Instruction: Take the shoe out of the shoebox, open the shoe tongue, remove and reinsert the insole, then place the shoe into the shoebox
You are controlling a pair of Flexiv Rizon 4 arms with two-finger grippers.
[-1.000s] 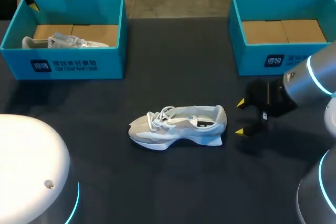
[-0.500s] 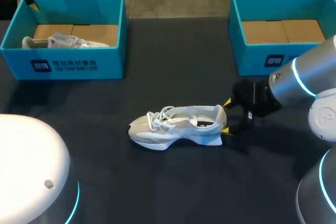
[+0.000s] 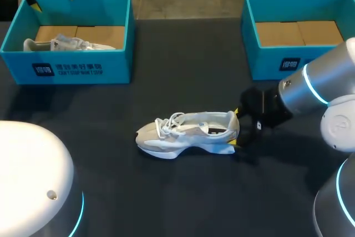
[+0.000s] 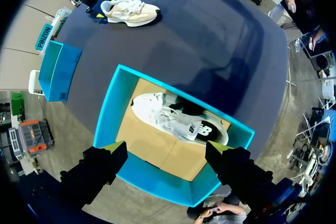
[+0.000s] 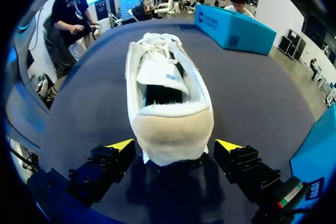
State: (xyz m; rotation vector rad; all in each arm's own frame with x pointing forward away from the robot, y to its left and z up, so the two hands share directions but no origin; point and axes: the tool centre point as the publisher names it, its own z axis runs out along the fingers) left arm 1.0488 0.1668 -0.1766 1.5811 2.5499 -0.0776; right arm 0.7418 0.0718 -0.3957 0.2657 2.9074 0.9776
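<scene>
Your white lace-up sneaker [image 3: 188, 132] lies left-to-right on the middle of the dark tabletop [image 3: 183, 70], toe left, heel right, and that heel sits between the spread tips of your open right claw [image 5: 175, 145], so it's the nearer one; your open left claw [image 4: 165, 148] hangs way off far-left.

Shoe [image 3: 188, 131] on tabletop [image 3: 177, 70]: white, cream heel, dark inside. Tabletop: dark grey. Left shoebox [image 3: 83, 70], right shoebox [image 3: 266, 62]: bright blue, black print, brown floor. Second shoe [image 3: 69, 43]: white. Right pincer [image 5: 178, 146]: black, yellow tips.
</scene>
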